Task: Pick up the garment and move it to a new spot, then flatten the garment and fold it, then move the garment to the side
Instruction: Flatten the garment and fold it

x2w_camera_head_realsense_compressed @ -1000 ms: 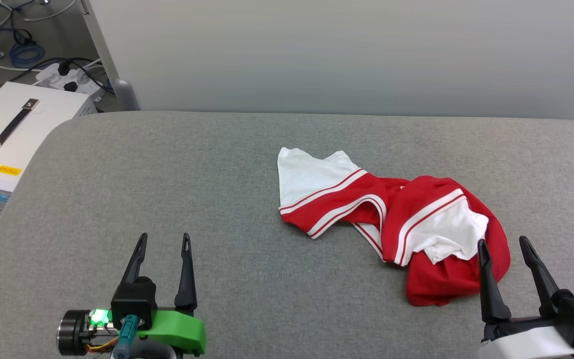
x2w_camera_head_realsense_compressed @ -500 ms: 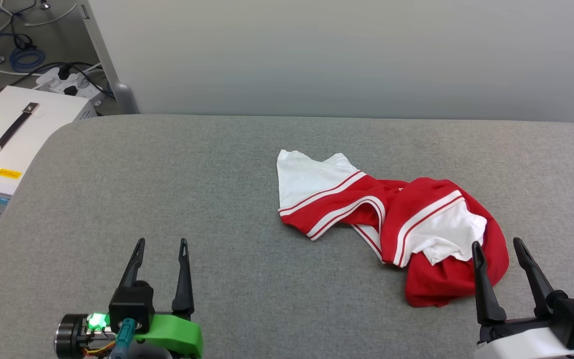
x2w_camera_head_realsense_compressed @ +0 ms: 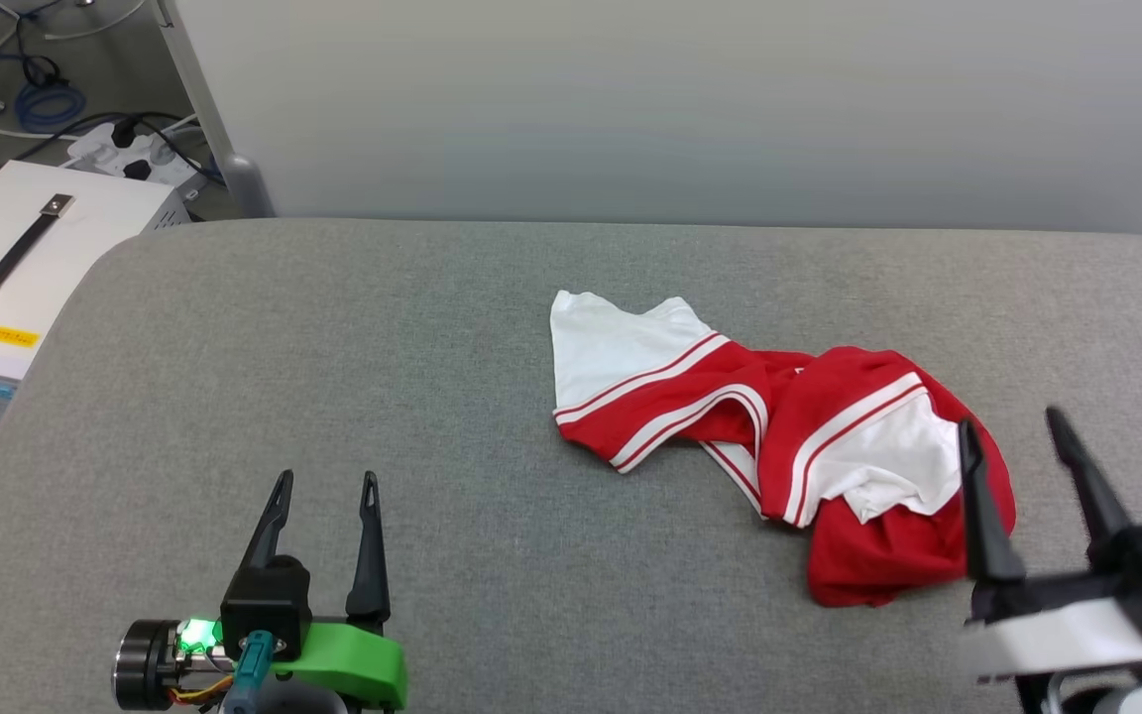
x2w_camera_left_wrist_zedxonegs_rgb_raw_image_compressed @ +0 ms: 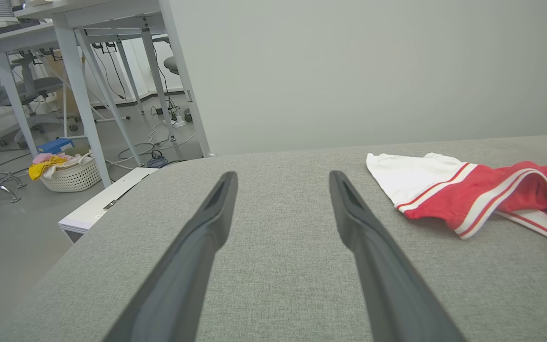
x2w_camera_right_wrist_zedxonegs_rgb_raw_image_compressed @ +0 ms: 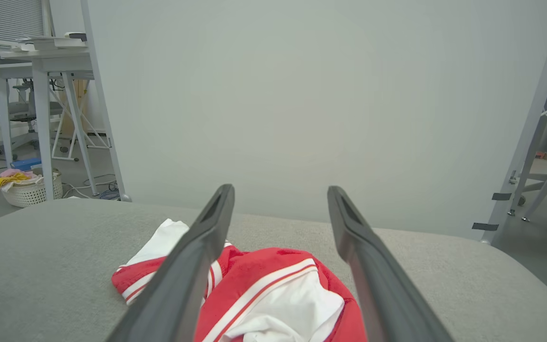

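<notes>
Lying crumpled on the right half of the grey fabric-covered surface [x2w_camera_head_realsense_compressed: 412,337], your red jersey shirt [x2w_camera_head_realsense_compressed: 829,392] with white sleeves and white-and-red striped trim sits in a loose heap, one white sleeve spread flat at its far left end and the other bunched among the red folds. Your right gripper [x2w_camera_head_realsense_compressed: 1011,420] is at the heap's right edge with its two dark fingers spread wide and holding nothing. Your left gripper [x2w_camera_head_realsense_compressed: 328,477] is equally spread and empty over bare fabric, well apart from the shirt, with a white box [x2w_camera_head_realsense_compressed: 85,213] with a black strap handle beyond the surface's left corner.
</notes>
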